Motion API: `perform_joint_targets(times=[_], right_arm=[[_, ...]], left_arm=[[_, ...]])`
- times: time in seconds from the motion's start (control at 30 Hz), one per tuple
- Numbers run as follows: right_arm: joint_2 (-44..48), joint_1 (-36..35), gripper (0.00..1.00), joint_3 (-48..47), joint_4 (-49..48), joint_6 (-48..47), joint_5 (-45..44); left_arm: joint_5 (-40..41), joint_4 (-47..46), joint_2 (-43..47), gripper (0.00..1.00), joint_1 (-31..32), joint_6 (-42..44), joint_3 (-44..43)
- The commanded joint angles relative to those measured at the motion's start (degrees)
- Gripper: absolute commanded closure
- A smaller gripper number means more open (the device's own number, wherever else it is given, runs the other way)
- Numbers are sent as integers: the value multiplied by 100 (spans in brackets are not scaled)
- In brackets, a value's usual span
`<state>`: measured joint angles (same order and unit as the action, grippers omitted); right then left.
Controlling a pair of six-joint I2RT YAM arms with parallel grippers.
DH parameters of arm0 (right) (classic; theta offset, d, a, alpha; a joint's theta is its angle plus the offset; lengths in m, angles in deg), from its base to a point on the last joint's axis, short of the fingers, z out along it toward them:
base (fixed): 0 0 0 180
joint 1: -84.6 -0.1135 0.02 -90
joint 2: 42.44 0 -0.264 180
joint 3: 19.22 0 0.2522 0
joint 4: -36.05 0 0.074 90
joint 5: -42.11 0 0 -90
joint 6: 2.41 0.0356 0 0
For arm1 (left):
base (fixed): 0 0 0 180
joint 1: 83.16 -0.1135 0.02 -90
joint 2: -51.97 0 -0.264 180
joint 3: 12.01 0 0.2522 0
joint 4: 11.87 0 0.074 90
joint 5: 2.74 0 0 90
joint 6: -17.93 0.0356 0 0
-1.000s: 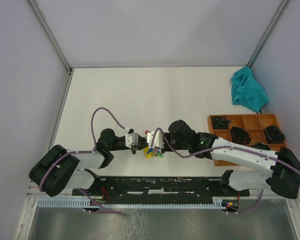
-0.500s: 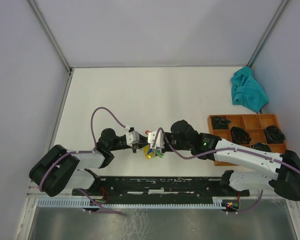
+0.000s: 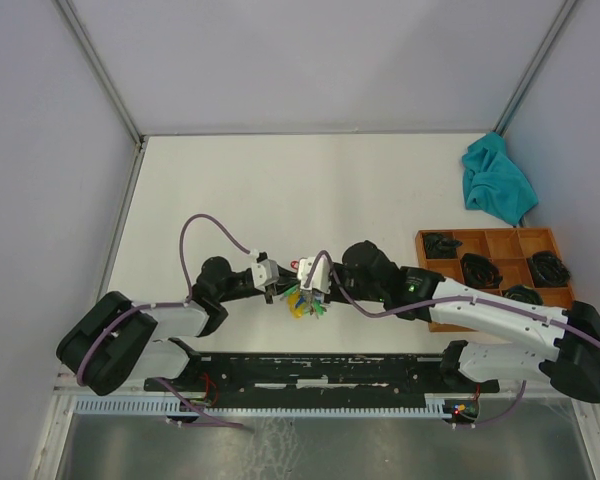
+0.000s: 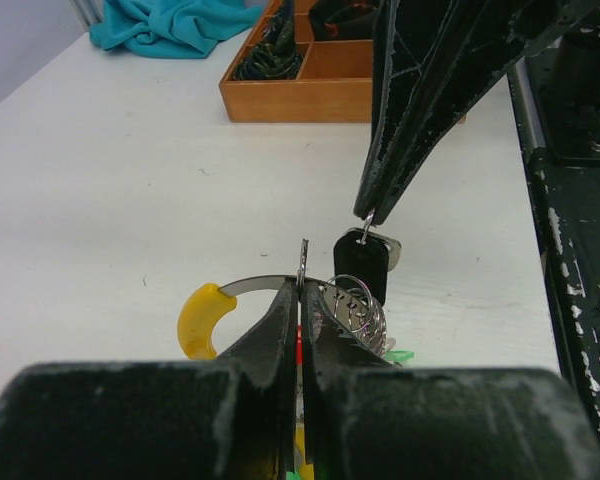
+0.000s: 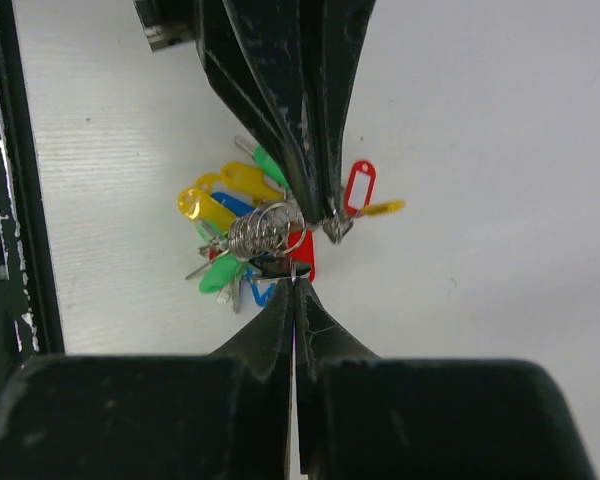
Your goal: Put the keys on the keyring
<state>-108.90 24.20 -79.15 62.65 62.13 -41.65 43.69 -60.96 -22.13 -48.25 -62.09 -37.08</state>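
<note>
White table [image 3: 280, 190], grey walls [image 3: 310, 60].
- Cloth [image 3: 496, 183]: teal, crumpled, far right corner.
- Tray [image 3: 460, 232]: wooden, right side, compartments holding dark items.
- Keyring [image 5: 265, 228]: coiled silver ring, centre of the near edge, between the two arms. Yellow tags [image 5: 220, 195], a red tag [image 5: 358, 186] and green and blue tags are bunched around it.
- Left gripper [image 4: 300, 295]: fingers together, pinching the keyring's rim.
- Right gripper [image 5: 294, 290]: fingers together, clamped on the small loop of the black key [image 4: 360, 270].
- Black key: hangs from the right fingertips, just beside the ring's coils. Contact with the coils cannot be told.
</note>
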Motion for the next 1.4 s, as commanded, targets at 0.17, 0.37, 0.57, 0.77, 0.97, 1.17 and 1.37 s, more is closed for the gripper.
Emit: perform_joint_targets(times=[0.17,0.37,0.57,0.77,0.97,1.17,1.37], right_arm=[[-204,-22,100,-602,1972,2528,-1812],[-1001,-16,99,-1145,3520,3903,-2211],[-1611,87,100,-1116,3169,4268,-2749],[-2248,580,100,-891,1901,4169,-2796],[-2585,889,100,-563,499,4092,-2734],[-2775,1091,96,-293,-166,4064,-2702],[-2768,1203,88,-157,-399,4159,-2755]], left_arm=[[740,-489,336,97,24,-112,119],[1120,-591,470,97,24,-110,248],[1267,-592,583,97,24,-97,304],[1356,-576,651,97,24,-98,327],[1449,-623,693,97,24,-96,375],[1457,-618,674,97,25,-92,367],[1457,-613,677,97,24,-99,366]])
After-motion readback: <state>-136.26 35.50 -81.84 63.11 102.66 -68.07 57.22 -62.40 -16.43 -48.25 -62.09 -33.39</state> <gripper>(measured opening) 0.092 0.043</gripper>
